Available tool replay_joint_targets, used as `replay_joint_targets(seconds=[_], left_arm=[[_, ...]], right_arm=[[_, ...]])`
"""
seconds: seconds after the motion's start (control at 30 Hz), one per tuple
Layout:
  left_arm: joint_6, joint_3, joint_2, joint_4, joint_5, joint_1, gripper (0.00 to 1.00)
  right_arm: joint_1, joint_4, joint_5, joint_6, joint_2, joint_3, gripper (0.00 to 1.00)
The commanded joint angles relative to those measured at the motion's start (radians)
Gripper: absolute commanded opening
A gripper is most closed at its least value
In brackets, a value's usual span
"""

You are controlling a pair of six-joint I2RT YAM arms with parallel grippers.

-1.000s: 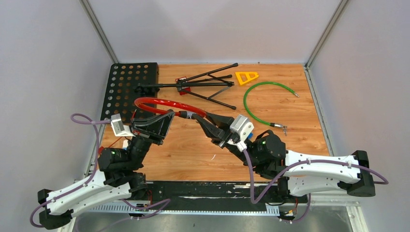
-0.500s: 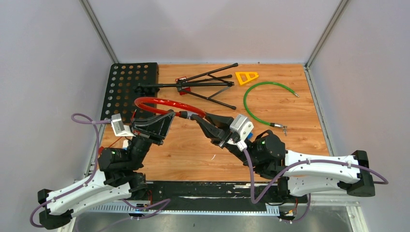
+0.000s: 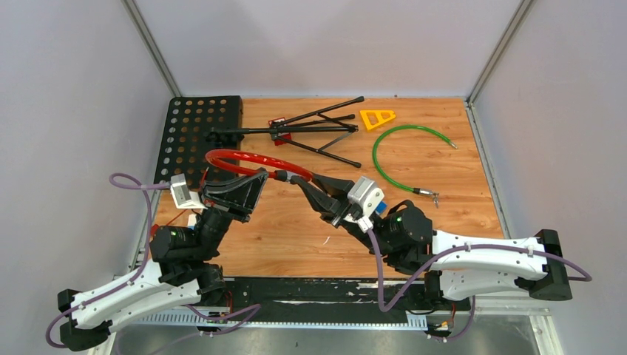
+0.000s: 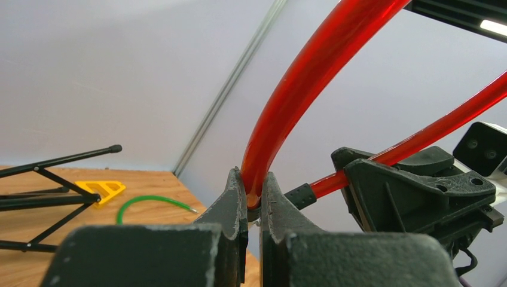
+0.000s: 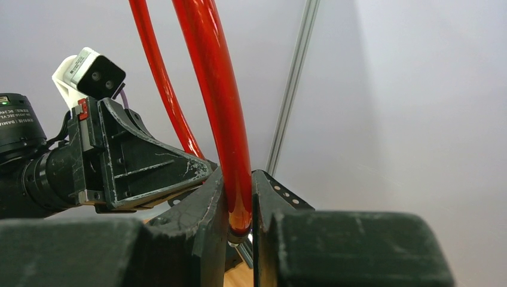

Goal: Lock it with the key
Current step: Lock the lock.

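A red cable lock (image 3: pixel 244 155) arcs above the left half of the wooden table. My left gripper (image 3: pixel 260 174) is shut on one end of it; in the left wrist view the red cable (image 4: pixel 311 72) runs down between the left gripper's (image 4: pixel 254 191) jaws. My right gripper (image 3: pixel 302 182) is shut on the other stretch, just past a black sleeve (image 3: pixel 285 175). The right wrist view has the red cable (image 5: pixel 218 89) pinched between the right gripper's (image 5: pixel 239 191) jaws, its end cap low between them. The two grippers face each other, close together. I cannot make out the key in any view.
A black perforated plate (image 3: pixel 198 129) lies at the back left. A folded black stand (image 3: pixel 310 129) and a yellow triangle (image 3: pixel 377 117) lie at the back. A green cable (image 3: pixel 392 148) with a metal end piece (image 3: pixel 432 196) curls at the right. Grey walls enclose the table.
My right wrist has shifted slightly to the left, towards the left gripper. The left arm and the red cable's arc have hardly moved.
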Motion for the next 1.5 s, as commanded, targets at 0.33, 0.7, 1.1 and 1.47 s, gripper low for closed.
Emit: replay_joint_targets(seconds=[0.33, 0.7, 1.1, 1.47], left_arm=[[-0.023, 0.062, 0.007, 0.038, 0.097, -0.001, 0.0], [-0.028, 0.084, 0.031, 0.06, 0.161, -0.001, 0.0], [-0.003, 0.085, 0.011, 0.037, 0.154, -0.001, 0.0], [0.255, -0.013, -0.033, 0.293, 0.447, -0.001, 0.0]], right_arm=[[0.005, 0.142, 0.035, -0.088, 0.009, -0.006, 0.0], [0.006, 0.194, 0.051, -0.106, 0.005, -0.019, 0.0], [0.005, 0.167, 0.036, -0.071, -0.018, -0.01, 0.0], [0.006, -0.295, 0.049, 0.266, -0.129, 0.169, 0.0]])
